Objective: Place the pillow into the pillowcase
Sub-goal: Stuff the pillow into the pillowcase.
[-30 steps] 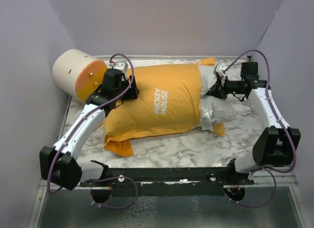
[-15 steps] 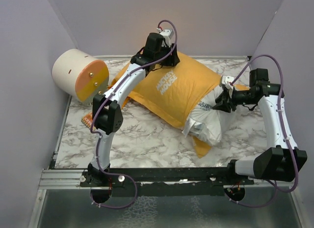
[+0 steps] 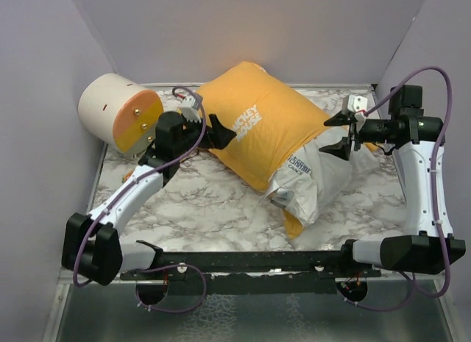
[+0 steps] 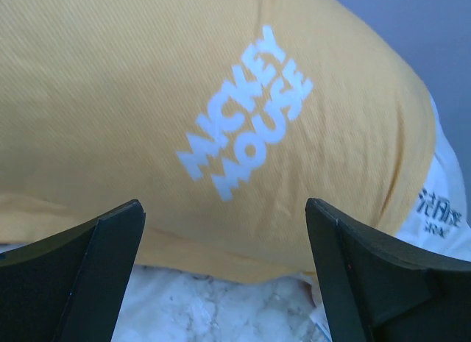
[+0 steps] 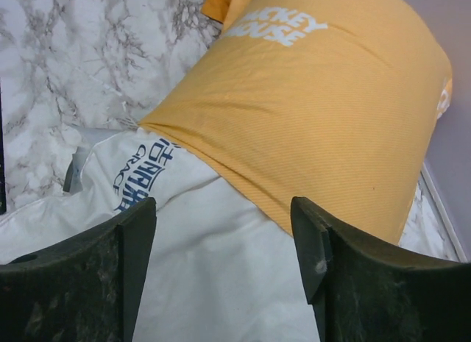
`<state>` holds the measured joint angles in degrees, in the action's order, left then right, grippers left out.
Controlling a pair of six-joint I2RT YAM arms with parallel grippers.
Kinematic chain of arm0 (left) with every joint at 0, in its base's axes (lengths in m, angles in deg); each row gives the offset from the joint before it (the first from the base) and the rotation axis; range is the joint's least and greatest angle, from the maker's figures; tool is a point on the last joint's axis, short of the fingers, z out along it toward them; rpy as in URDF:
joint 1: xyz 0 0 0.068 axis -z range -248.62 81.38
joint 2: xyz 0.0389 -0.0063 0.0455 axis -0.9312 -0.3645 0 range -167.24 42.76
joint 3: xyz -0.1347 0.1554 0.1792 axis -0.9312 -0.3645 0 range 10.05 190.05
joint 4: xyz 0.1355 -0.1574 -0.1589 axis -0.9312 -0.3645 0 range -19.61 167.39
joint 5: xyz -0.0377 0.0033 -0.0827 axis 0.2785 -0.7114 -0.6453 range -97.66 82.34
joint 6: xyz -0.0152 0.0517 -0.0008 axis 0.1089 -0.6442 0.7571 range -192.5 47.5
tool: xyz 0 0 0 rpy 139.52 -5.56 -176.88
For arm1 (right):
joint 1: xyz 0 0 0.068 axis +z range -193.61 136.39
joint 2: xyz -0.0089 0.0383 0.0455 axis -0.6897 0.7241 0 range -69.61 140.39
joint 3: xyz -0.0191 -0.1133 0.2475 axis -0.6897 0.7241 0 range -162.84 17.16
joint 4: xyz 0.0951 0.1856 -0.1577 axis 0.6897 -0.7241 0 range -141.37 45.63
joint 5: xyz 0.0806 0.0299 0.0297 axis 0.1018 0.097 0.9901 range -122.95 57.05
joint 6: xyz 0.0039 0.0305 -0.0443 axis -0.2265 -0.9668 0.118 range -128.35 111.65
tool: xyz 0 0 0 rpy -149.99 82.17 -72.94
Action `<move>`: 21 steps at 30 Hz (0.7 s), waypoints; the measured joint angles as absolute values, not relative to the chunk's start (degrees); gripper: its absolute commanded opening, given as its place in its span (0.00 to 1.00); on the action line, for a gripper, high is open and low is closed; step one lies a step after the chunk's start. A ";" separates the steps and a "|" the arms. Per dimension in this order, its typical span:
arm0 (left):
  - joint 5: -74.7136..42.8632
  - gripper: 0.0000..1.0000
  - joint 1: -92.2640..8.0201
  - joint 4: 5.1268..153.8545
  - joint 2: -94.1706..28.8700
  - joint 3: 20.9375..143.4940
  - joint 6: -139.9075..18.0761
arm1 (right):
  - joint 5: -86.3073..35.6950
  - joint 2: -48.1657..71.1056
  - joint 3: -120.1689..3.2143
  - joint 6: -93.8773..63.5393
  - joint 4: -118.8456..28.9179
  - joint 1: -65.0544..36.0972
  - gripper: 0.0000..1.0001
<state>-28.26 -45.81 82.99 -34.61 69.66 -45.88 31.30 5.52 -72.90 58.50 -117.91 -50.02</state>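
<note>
- Left gripper (image 3: 219,132): jaws spread wide, holding nothing. It sits just beside the left edge of the pillowcase (image 3: 265,125), facing the lettering.
- Pillowcase: lies on the counter (image 3: 213,209). Its long axis runs diagonally from far left to near right, with the mouth at the near-right end.
- Pillow (image 3: 309,182): mostly sheathed; its white end juts from that mouth.
- Right gripper (image 3: 337,134): jaws apart and empty, just right of the pillowcase mouth, close over the exposed end.
- Judgement: the right arm is nearer the uncovered end, and the hem must travel along that axis to cover it.
</note>
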 measured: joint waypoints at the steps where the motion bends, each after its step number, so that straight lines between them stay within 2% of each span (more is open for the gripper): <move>1: -29.14 0.90 -46.49 86.25 -30.96 63.83 -43.83 | 32.04 5.15 -71.90 58.80 -117.49 -49.93 0.81; 3: -31.04 0.87 -46.19 89.62 -28.27 57.71 -40.77 | 34.34 3.64 -68.45 60.62 -116.31 -49.63 0.86; 8: -33.20 0.85 -39.89 94.62 -27.57 48.39 -32.62 | 37.79 1.00 -63.05 68.24 -117.14 -45.47 0.85; 11: -31.80 0.81 -32.66 97.40 -26.96 45.29 -29.51 | 38.86 1.46 -62.68 72.88 -119.28 -41.50 0.77; 17: -25.99 0.82 -22.47 109.68 -27.77 36.09 -20.31 | 38.78 2.77 -60.93 77.62 -122.02 -34.81 0.67; 21: -18.87 0.82 -16.33 114.38 -32.97 33.84 -16.03 | 36.68 2.51 -57.32 75.94 -120.66 -28.84 0.63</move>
